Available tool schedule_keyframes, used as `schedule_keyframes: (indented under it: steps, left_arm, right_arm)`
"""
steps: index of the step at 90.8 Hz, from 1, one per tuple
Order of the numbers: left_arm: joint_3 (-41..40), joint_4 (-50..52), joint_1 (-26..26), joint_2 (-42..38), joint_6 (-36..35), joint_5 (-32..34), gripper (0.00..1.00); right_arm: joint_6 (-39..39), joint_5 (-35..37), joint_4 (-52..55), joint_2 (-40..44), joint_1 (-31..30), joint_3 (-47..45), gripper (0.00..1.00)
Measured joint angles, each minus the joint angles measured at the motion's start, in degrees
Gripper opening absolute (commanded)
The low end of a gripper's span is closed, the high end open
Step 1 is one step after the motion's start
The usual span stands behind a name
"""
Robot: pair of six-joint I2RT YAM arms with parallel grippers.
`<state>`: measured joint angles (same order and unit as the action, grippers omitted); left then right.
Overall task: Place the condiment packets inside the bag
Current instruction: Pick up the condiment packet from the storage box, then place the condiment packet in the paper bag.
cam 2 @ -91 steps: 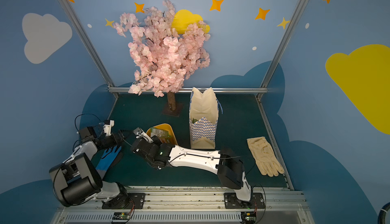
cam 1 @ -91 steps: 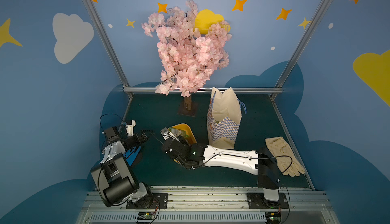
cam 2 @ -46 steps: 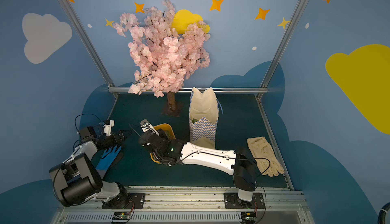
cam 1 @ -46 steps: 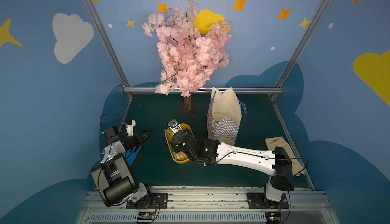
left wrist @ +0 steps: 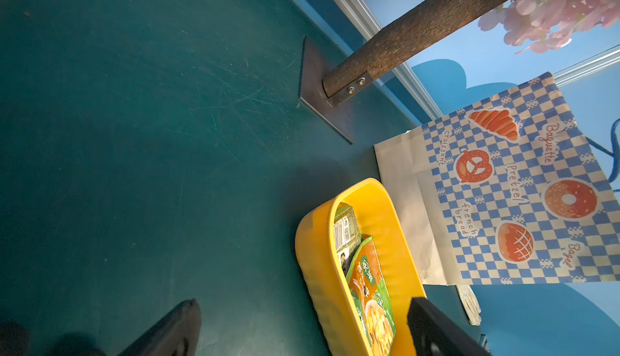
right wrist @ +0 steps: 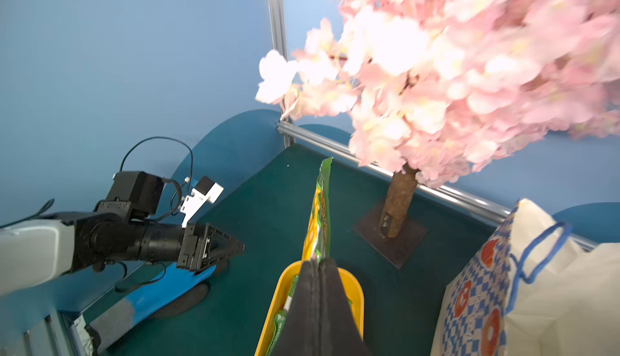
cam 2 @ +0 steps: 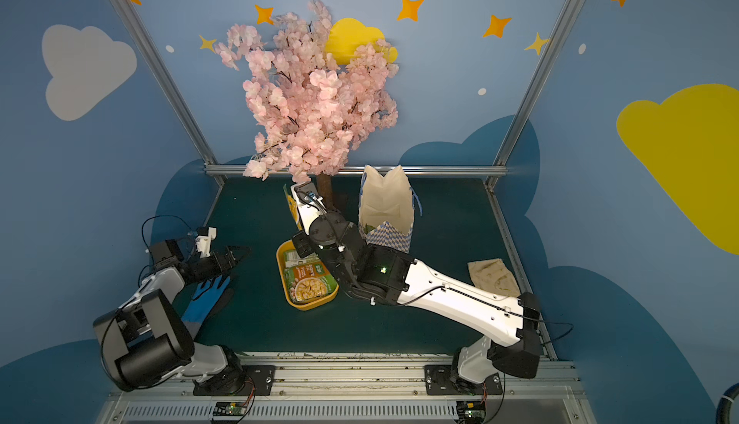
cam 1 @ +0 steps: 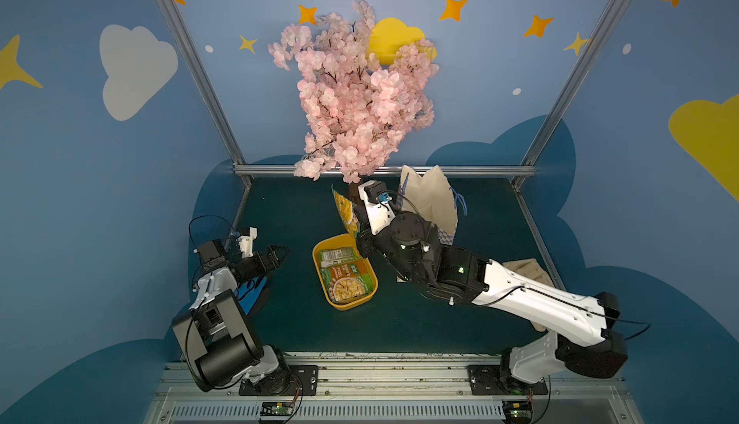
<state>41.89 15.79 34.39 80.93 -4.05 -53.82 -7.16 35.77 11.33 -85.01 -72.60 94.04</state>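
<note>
The right gripper [right wrist: 318, 261] has risen from the yellow tray [cam 1: 316, 258], clamped on one condiment packet [cam 1: 344, 212], which now hangs above the tray's back end, left of the bag [cam 1: 434, 202]. Transfer comes next. Other packets [cam 1: 346, 278] remain in the tray. The left gripper [cam 1: 281, 255] stands fully open and empty.

Bag [cam 1: 432, 198] mouth open upward, centre frame; tree [cam 1: 356, 94] blossoms overhang just frame-left of it, close over right gripper [right wrist: 318, 263] w/ packet [cam 1: 344, 212]. Right arm [cam 1: 528, 298] blocks bag's front. Mat [cam 1: 288, 210] frame-left of tray [cam 1: 347, 305] free.
</note>
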Motion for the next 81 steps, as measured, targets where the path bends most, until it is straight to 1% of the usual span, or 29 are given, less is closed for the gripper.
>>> schedule_keyframes:
  steps: [36,55,81]
  left_arm:
    - [0.0,0.0,0.0,0.0,0.0,-0.1,1.0]
    - [0.0,0.0,0.0,0.0,0.0,-0.4,1.0]
    - [0.0,0.0,0.0,0.0,0.0,-0.5,1.0]
  right_arm:
    - [-3.1,3.7,0.1,7.0,7.6,1.0,0.0]
    - [-4.5,4.2,0.1,10.7,11.4,0.9,0.0]
    - [-5.9,3.8,0.7,16.3,14.3,-2.3,0.0]
